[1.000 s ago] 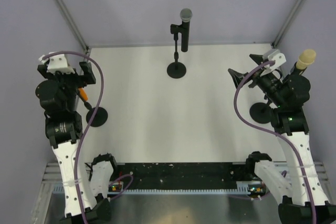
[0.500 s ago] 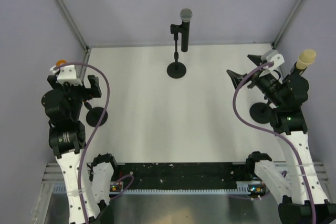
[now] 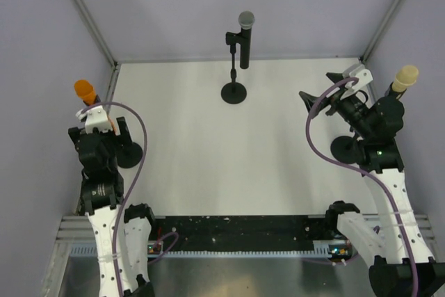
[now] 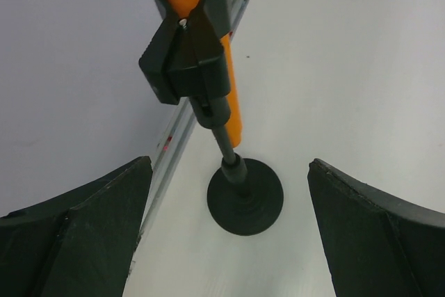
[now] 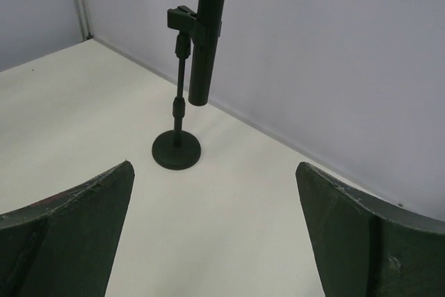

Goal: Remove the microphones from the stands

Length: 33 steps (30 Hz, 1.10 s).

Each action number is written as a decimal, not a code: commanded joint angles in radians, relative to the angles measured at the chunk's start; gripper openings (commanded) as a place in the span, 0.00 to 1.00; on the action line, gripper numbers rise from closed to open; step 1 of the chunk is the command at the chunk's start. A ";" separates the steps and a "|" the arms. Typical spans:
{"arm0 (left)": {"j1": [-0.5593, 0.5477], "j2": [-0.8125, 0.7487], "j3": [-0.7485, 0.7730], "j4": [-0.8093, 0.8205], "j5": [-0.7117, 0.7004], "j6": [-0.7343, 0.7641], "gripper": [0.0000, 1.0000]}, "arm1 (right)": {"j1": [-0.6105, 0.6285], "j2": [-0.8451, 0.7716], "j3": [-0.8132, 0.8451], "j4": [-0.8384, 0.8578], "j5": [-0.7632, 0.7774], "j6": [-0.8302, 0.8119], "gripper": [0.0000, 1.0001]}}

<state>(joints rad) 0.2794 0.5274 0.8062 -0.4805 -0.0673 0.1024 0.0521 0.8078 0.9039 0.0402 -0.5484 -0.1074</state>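
Approach: left gripper (image 4: 229,163), wide open and empty, faces the orange microphone (image 4: 231,88) (clipped in its stand (image 4: 245,199), nine o'clock); next, advance and grip its body. Right gripper (image 5: 214,166) gapes empty.

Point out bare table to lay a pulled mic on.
Biggest bare patch: the middle of the table, bordered by the black mic's stand base at the far side, the orange mic's stand base left and the beige mic's stand base right. Crowded: both side edges, around those two stands.
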 commanded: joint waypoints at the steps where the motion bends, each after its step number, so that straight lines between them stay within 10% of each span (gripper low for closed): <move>1: 0.001 0.012 -0.106 0.212 -0.176 -0.007 0.99 | 0.003 0.001 -0.007 0.056 0.018 0.008 0.99; 17: 0.007 0.169 -0.387 0.833 -0.129 -0.035 0.96 | 0.003 0.005 -0.033 0.079 0.031 -0.012 0.99; 33: 0.009 0.304 -0.424 0.965 -0.075 -0.076 0.49 | 0.003 -0.004 -0.042 0.081 0.034 -0.028 0.99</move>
<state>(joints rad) 0.2859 0.8192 0.3969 0.4019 -0.1608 0.0471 0.0521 0.8135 0.8635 0.0830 -0.5167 -0.1238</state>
